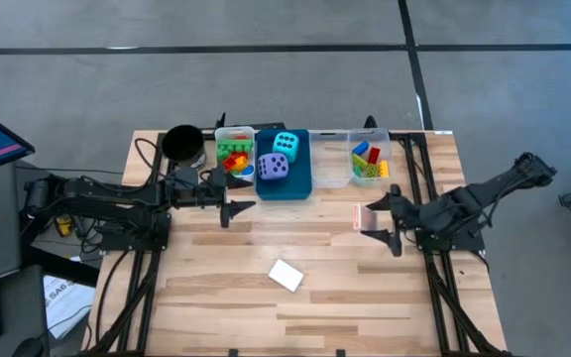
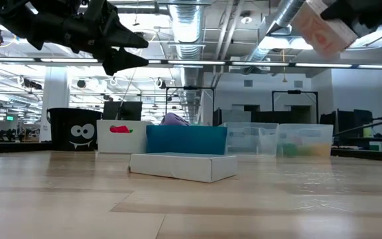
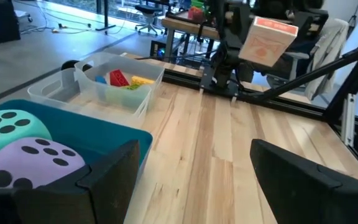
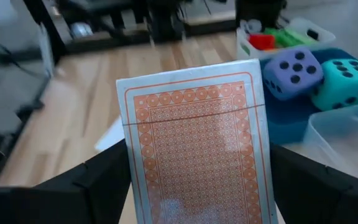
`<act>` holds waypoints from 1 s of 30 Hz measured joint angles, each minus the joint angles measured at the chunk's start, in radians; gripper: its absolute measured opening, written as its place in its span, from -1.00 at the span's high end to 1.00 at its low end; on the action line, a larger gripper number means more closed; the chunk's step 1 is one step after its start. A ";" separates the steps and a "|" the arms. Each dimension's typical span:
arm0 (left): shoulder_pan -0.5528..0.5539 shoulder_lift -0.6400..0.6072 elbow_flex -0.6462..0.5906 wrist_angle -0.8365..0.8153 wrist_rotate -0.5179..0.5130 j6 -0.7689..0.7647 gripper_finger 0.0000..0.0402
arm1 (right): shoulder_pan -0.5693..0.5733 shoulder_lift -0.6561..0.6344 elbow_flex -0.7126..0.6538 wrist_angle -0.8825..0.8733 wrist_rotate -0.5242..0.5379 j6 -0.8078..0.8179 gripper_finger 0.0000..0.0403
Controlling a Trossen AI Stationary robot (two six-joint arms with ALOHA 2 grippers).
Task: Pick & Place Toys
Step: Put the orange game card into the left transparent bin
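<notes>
1. The left gripper [image 1: 238, 208] hangs above the table just in front of the white bin [image 1: 234, 151], near the blue bin's [image 1: 300, 183] front-left corner. Its fingers are spread and carry nothing.
2. The blue bin, the landmark here, sits at the table's far edge with the cyan die [image 1: 286, 145] and the purple die [image 1: 273, 168] resting inside it, touching each other.
3. A white card box [image 1: 286, 275] lies flat on the wood well in front of the blue bin, toward the near edge and roughly midway between the 2 arms.
4. The clear bin [image 1: 369, 161] stands just right of the blue bin and holds several coloured bricks.
5. The right gripper [image 1: 380, 224] is off the blue bin's front-right corner and in front of the clear bin, raised off the table. Its fingers are closed on an orange-backed card box [image 4: 194, 149], gripping it across its 2 long sides.
6. From the held box the blue bin lies away and to the left, and the clear bin lies straight away from it and closer. I judge the right arm, being the 1 holding it, has only a short carry to either.
7. In the right wrist view the box's long axis runs along the fingers, so I expect it would drop in end first.
</notes>
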 joint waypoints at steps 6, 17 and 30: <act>0.000 0.000 0.000 0.003 -0.010 -0.017 -0.49 | 0.001 -0.141 -0.233 0.264 -0.033 -0.030 -0.57; 0.000 0.000 0.000 0.003 -0.019 -0.024 -0.49 | 0.000 -0.216 -0.391 0.391 -0.029 -0.057 -0.58; 0.000 0.000 0.000 0.003 -0.053 -0.046 -0.49 | -0.075 -0.319 -0.513 0.552 -0.065 -0.148 -0.58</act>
